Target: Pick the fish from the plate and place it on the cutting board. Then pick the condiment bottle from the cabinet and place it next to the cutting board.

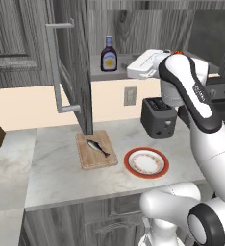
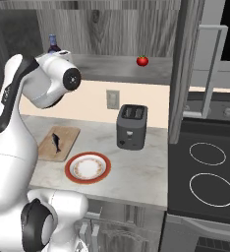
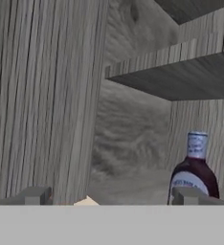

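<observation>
The grey-blue fish (image 1: 98, 147) lies on the wooden cutting board (image 1: 88, 161), left of the orange-rimmed plate (image 1: 146, 173), whose white centre is bare. The dark condiment bottle (image 1: 108, 54) with its blue cap stands upright on the grey shelf of the open cabinet (image 1: 78, 62). My gripper (image 3: 113, 196) is raised to shelf height just right of the bottle and points into the cabinet. It is open, with nothing between its fingertips (image 3: 35, 195). In the hand view the bottle (image 3: 194, 167) stands behind the right fingertip. From the right base view only the bottle cap (image 2: 52, 42) peeks over my arm.
The cabinet door with its long bar handle (image 1: 54, 67) swings out over the board's far end. A dark toaster (image 1: 158, 117) stands behind the plate, and a red tomato (image 2: 142, 60) sits further right on the shelf. A stovetop (image 2: 208, 172) lies to the right of the counter.
</observation>
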Tool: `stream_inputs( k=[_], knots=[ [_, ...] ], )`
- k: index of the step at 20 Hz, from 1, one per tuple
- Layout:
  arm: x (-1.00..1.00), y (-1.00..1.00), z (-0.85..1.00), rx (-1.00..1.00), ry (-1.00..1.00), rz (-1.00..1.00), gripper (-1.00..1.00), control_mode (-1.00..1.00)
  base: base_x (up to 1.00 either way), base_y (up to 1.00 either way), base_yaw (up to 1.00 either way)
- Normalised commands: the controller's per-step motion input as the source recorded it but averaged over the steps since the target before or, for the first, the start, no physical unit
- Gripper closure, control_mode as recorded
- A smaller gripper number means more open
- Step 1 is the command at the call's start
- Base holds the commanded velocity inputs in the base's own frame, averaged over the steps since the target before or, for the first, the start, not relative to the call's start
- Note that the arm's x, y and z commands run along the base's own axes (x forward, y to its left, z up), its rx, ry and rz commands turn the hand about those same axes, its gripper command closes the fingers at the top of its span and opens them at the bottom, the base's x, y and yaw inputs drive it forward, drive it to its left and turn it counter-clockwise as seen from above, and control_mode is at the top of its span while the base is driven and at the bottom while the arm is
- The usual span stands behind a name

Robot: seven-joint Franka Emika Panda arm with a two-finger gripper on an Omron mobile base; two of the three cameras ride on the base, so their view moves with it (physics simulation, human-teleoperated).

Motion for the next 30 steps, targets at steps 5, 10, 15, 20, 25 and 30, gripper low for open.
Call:
stream_inputs(
  k=[5,10,15,20,25,30],
  knots=[
    [0.16,0.0,0.08,0.0,0.0,0.0,-1.0,-1.0,0.0,0.0,0.0],
    [0.12,0.0,0.08,0.01,0.0,0.0,-1.0,-1.0,0.0,0.0,0.0],
    [0.1,0.0,0.1,0.01,0.0,0.0,-1.0,-1.0,0.0,0.0,0.0],
    [0.03,0.0,0.12,0.01,0.0,0.0,-1.0,-1.0,0.0,0.0,0.0],
    [0.02,0.0,0.04,0.01,0.0,0.0,-1.0,-1.0,0.0,0.0,0.0],
    [0.02,0.0,0.0,0.01,0.0,0.0,-1.0,-1.0,0.0,0.0,0.0]
  ],
)
